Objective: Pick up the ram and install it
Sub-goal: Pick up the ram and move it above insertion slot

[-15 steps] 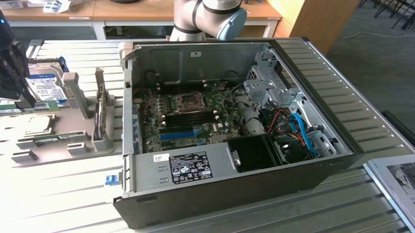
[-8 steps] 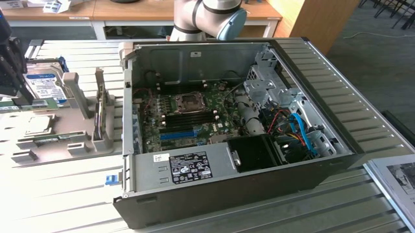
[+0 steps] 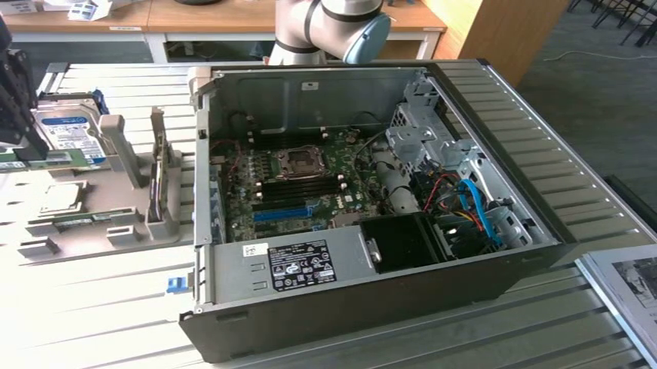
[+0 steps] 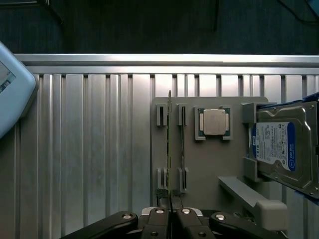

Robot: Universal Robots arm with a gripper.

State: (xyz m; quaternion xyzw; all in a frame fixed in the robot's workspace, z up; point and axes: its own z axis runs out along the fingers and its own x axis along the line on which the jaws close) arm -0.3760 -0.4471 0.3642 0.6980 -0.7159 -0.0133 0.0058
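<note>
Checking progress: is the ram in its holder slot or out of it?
In: the ram stands on edge between the slot brackets of the grey holder.

Hand (image 4: pixel 172 215) tight on edge-on ram (image 4: pixel 169 139)

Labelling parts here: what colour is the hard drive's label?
Blue and white; the label shows best in the wrist view.

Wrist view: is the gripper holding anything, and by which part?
The ram: the gripper is shut on the stick's two flat faces, with it standing on edge. Where along its length cannot be told.
</note>
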